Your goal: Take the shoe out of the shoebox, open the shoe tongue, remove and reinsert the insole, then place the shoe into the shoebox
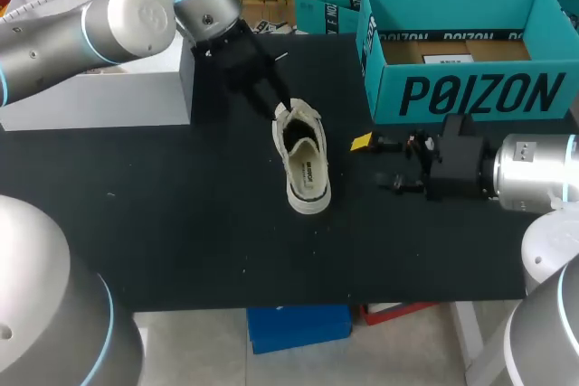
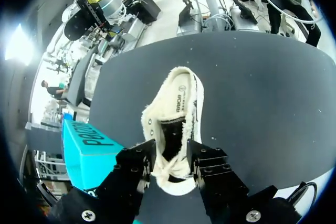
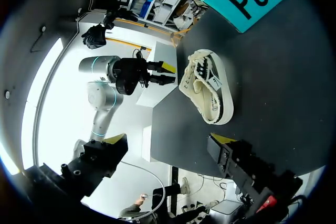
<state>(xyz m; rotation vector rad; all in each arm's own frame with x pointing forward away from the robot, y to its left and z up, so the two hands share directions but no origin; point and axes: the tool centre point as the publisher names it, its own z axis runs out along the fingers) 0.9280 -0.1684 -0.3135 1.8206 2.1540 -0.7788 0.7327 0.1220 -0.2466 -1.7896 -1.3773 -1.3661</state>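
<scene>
A white low-top shoe [image 1: 305,164] lies on its sole on the black table [image 1: 181,214], outside the teal shoebox [image 1: 461,88]. My left gripper [image 1: 283,108] hovers at the shoe's far, laced end. In the left wrist view the shoe [image 2: 176,111] stretches away ahead, and its near end with loose laces lies between the parted fingers [image 2: 137,163] of the left gripper [image 2: 172,169], which is open. My right gripper [image 1: 380,163] stands wide open to the right of the shoe, with nothing in it. From the right wrist view the shoe [image 3: 207,85] lies ahead of that gripper [image 3: 167,141].
The open shoebox stands at the back right and holds only cardboard and a label. A white box [image 1: 99,88] sits at the back left, under my left arm. Bare black tabletop lies in front of the shoe, toward the near edge.
</scene>
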